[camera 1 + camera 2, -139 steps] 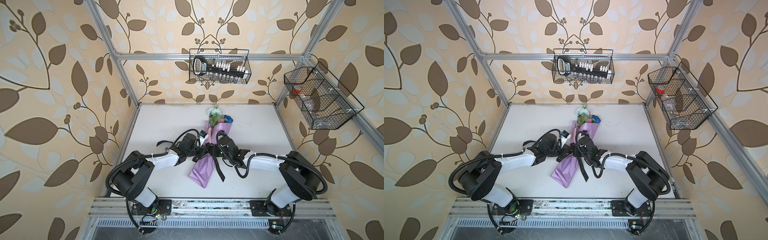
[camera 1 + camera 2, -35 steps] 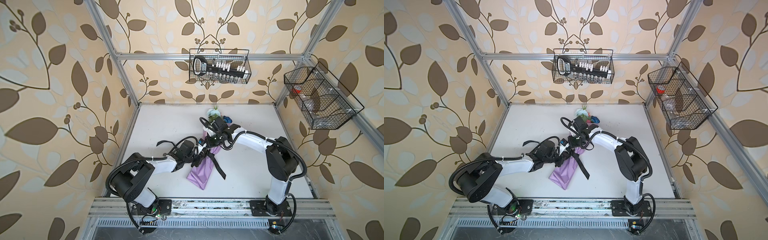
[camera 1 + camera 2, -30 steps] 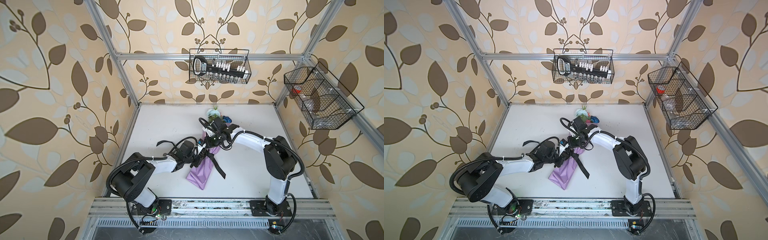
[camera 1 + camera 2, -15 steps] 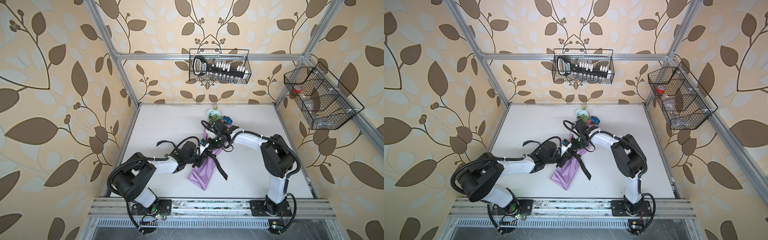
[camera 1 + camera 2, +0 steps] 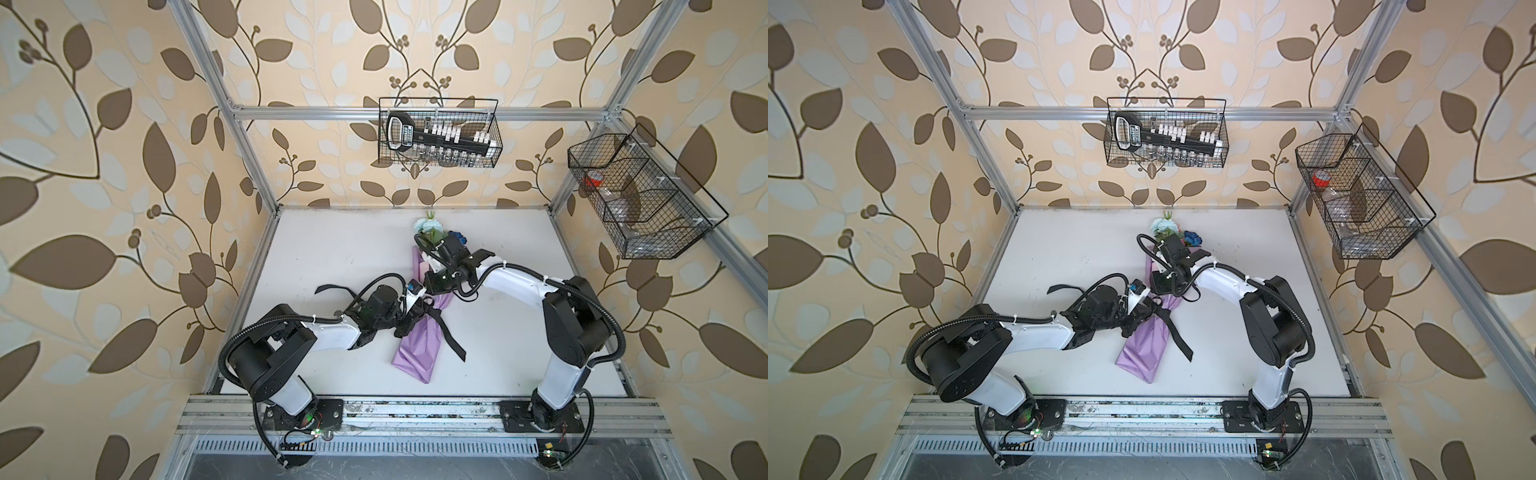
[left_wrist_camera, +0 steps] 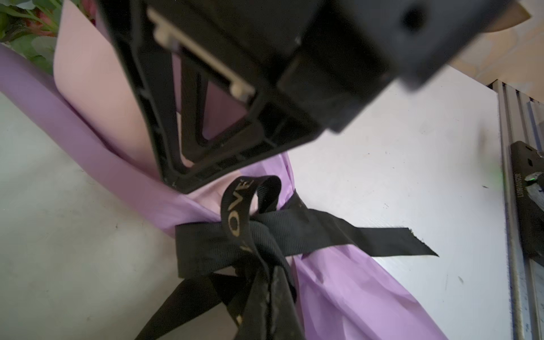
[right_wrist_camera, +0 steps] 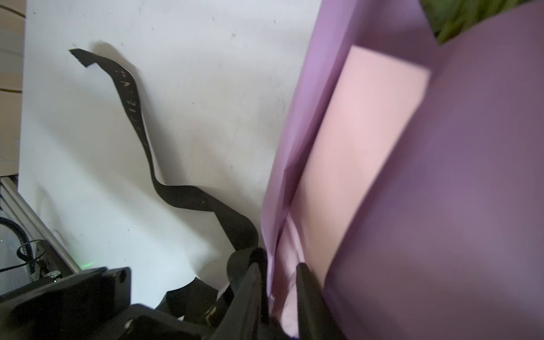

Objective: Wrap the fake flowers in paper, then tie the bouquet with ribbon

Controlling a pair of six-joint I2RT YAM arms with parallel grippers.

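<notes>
Top views, tabletop (image 5: 332, 257): white, flat and matte, faintly scuffed; the same in both top views (image 5: 1059, 257).
Top views, walls (image 5: 124, 166): beige paper printed with brown and pale leaf sprigs, on three sides.
Top views, frame (image 5: 415, 111): bare aluminium rails at the corners and across the back.
Top views, wire baskets: one black mesh basket (image 5: 438, 133) hangs on the back rail and holds a black rack of white pieces. A second (image 5: 640, 203) hangs on the right-hand side, with something red inside.
Top views, bouquet of fake flowers (image 5: 415, 353): lies mid-tabletop between my arms. Pale blue and dark blue blooms point to the back wall, and the lilac paper cone points to the front (image 5: 1142, 357).
Top views, black ribbon (image 5: 451, 338): flat band knotted round the cone's waist. One tail crosses the paper and another trails left.
Top views, left fingers (image 5: 405, 324): closed at the knot, clamped on the black ribbon.
Top views, right fingers (image 5: 432, 282): on the upper paper, just below the blooms.
Left wrist view, black ribbon (image 6: 265, 229): ribbed weave with gold "LOVE" lettering. A loop stands above the knot, and a slant-cut tail lies on the tabletop.
Left wrist view, wrapping paper (image 6: 353, 294): lilac and crinkled below the knot, with a smooth pale pink inner sheet.
Right wrist view, right fingers (image 7: 250, 294): black narrow wedges, part open beside the ribbon knot, with nothing clamped.
Right wrist view, tabletop (image 7: 206, 88): white with small dark specks. The ribbon tail (image 7: 188, 197) lies wavy across it.
</notes>
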